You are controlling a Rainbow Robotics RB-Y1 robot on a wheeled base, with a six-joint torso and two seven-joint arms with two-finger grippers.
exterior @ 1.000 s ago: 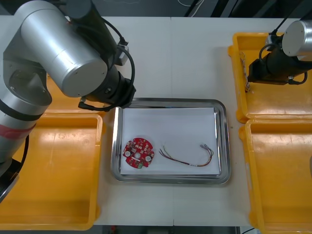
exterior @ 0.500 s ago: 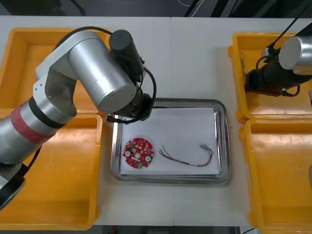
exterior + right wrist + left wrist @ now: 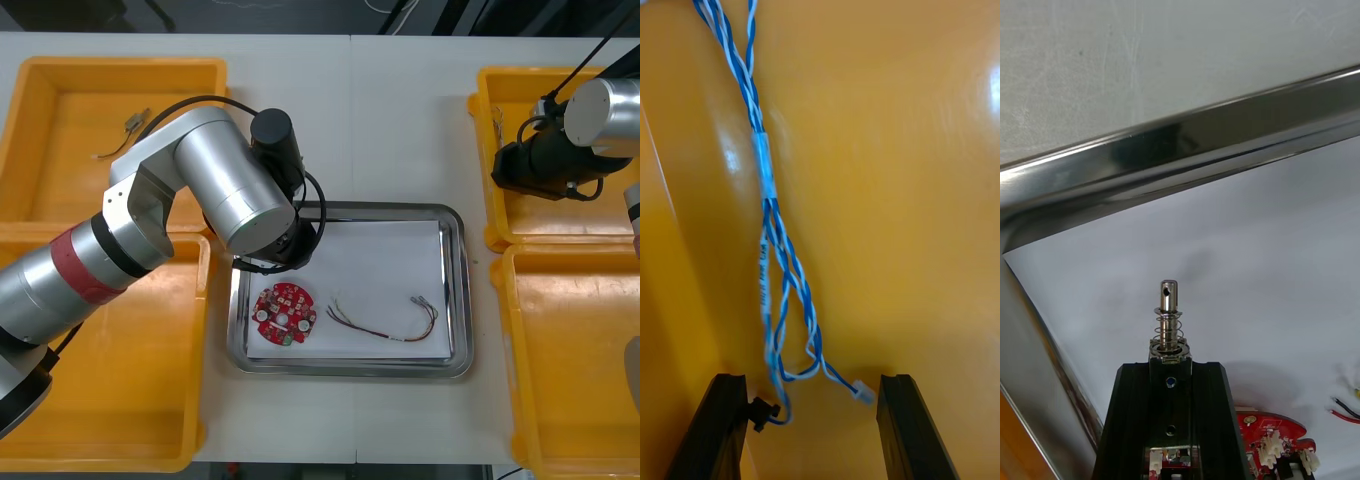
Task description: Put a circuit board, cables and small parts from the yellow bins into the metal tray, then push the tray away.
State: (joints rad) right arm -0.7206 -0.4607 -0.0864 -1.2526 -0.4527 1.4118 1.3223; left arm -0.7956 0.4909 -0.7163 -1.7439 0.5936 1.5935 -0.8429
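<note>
Your left gripper, jaws clamped on the light, slick small metal part, hangs over the metal tray, and you can take the limp twisted blue and white cable near its end, lying between your right gripper with jaws apart, in the yellow bin.

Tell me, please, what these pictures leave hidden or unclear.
- Front view: left arm covers the left hand and its small metal part.
- Front view: right arm hides the right hand, over the far right bin.
- Right wrist view: blue and white cable runs off the edge.
- Front view: item in the far left bin too small to name.
</note>
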